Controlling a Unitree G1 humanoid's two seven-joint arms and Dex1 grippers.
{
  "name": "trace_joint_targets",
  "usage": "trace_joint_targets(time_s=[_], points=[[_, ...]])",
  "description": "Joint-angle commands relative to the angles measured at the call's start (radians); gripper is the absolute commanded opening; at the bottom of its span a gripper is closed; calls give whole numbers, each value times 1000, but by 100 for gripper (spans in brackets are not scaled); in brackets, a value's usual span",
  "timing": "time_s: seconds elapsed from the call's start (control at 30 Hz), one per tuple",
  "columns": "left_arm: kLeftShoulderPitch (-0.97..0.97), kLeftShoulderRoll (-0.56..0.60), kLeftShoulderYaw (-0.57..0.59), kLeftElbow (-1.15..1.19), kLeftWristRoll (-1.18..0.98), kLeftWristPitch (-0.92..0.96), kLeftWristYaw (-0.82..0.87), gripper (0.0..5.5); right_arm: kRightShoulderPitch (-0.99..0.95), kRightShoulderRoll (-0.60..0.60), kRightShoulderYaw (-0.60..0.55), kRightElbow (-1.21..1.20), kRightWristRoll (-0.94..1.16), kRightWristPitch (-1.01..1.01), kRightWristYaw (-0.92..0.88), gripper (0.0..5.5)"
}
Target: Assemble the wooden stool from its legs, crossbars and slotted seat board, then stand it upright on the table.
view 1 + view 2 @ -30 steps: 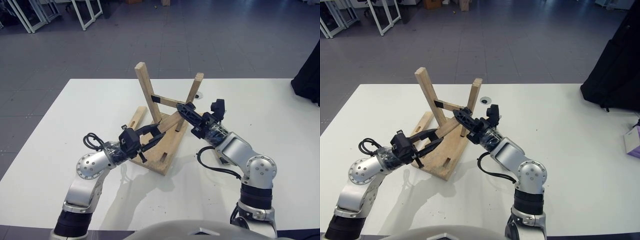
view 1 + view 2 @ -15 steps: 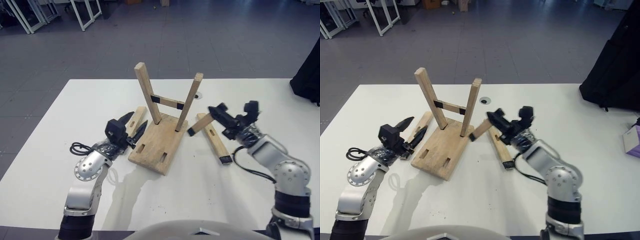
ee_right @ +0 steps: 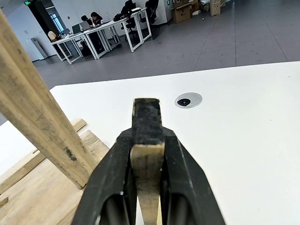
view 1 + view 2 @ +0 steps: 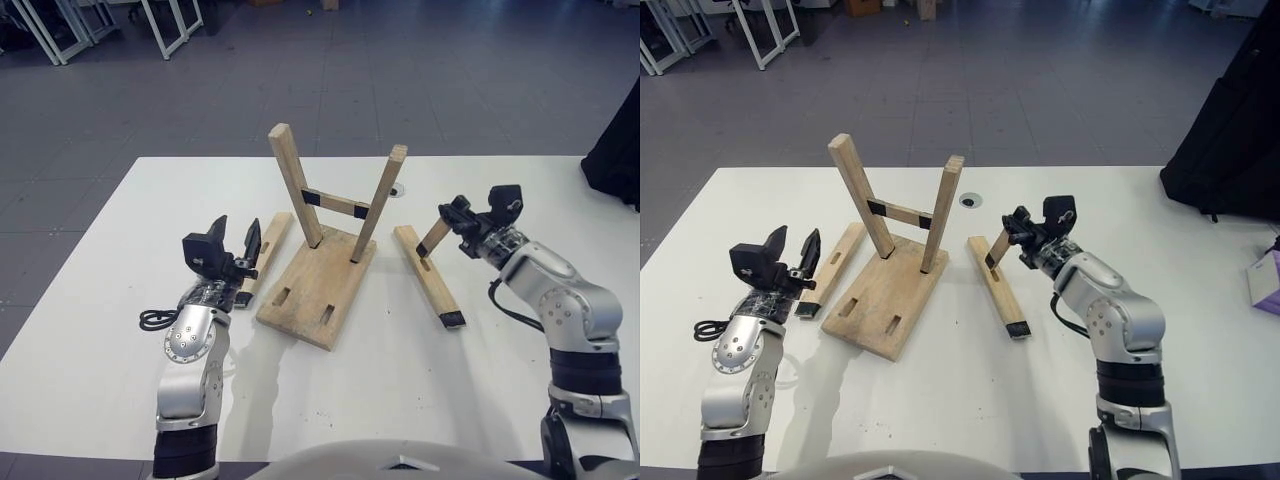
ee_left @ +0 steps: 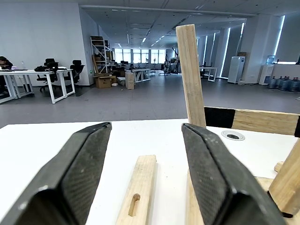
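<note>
Though small from the head, crossbar (image 3: pixel 147 117) tight inside right gripper (image 3: pixel 147 145)

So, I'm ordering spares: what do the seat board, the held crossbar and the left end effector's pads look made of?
Seat board: pale bare wood, matte, grain visible. Crossbar in the right end effector: same bare wood; black tip, tape or paint, unclear. Left end effector pads: black, finely dimpled, probably rubber or plastic.

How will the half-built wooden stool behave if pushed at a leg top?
Probably rigid: a black-ended wooden crossbar braces both upright legs. Likely tips rather than slides: the legs stand tall at one end of the seat board.
</note>
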Motion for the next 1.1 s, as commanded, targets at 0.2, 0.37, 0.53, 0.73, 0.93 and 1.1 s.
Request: trace_joint_targets(time_s=[0.2,0.37,0.53,0.73,0.93,1.1], points=[[-28,2,-13,17,58,-17,17,277,47,26,2,-8,-82,-60,28,40],[-1,-1,-27,6,89,-28,17,277,25,38,-53,-26,-47,-36,28,40],[8,-12,-32,4,94,-32,26,277,46,13,-46,-5,-93,-49,54,40],[11,-14,-46,16,114,-45,25,277,69,7,-34,44,-145,-71,84,40],[2,-12,-58,29,134,-54,26,277,70,-9,14,70,-212,-87,110,40],[8,-16,-69,44,151,-72,27,277,70,-44,106,76,-298,-85,133,40]])
